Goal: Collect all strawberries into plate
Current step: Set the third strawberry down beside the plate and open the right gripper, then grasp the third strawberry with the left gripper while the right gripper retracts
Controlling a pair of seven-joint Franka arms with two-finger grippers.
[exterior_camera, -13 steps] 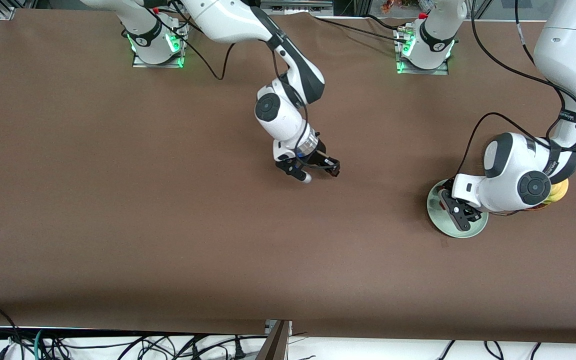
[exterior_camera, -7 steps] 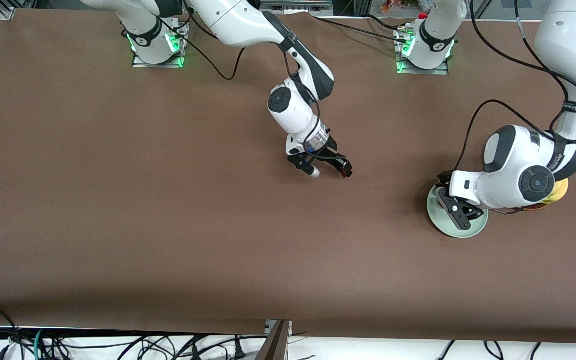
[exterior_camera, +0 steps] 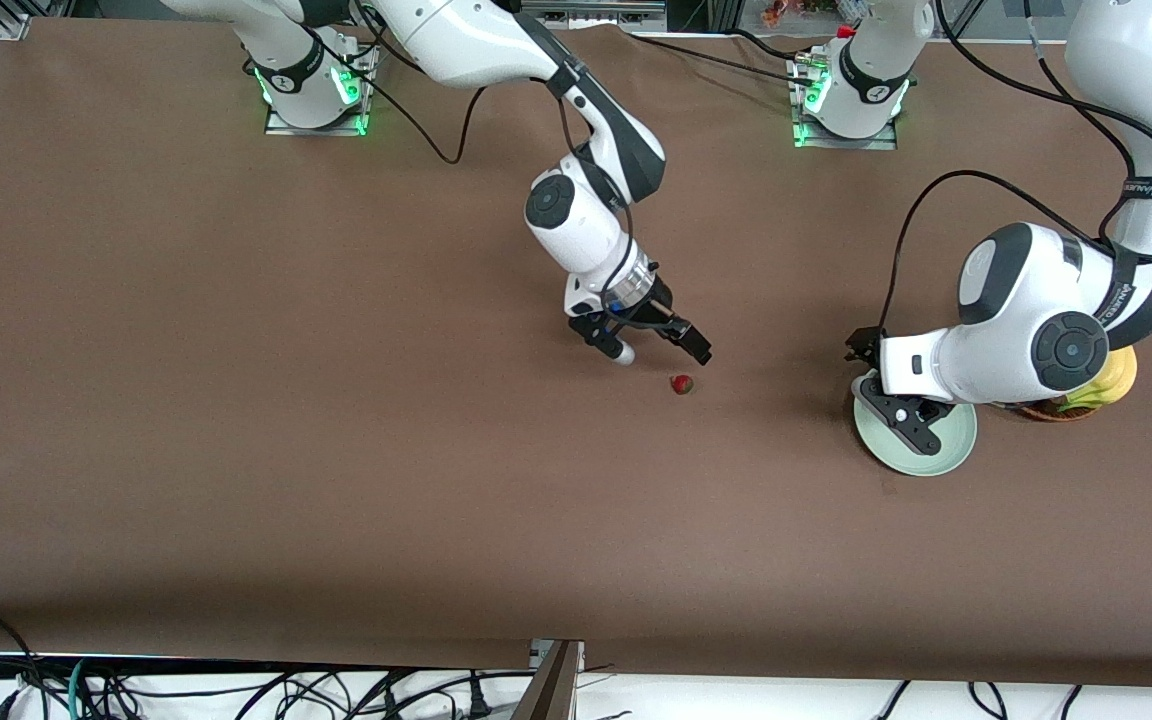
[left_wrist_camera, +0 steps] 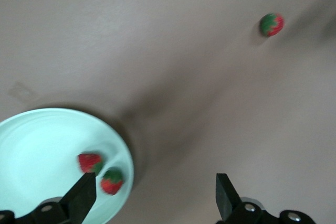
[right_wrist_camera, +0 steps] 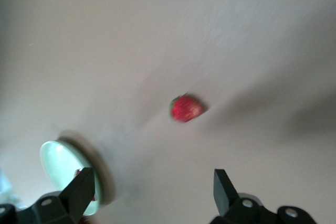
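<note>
- Mint-green round shallow plate (exterior_camera: 954,447) is sitting toward the left arm's end, carrying two tiny red strawberries (left_wrist_camera: 90,162) near its rim.
- Left gripper (exterior_camera: 898,415) is hovering over that plate, fingers spread, nothing between them.
- One small red strawberry (exterior_camera: 682,384) is lying loose on the brown table (exterior_camera: 236,400), just nearer the camera than the right gripper (exterior_camera: 658,346).
- Right gripper is hanging above it, fingers apart.

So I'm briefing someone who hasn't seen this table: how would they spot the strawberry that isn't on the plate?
On the brown table, find the right end effector, open near the middle. The stray strawberry lies on the bare cloth just nearer the front camera than it. The other two strawberries sit on the plate.
</note>
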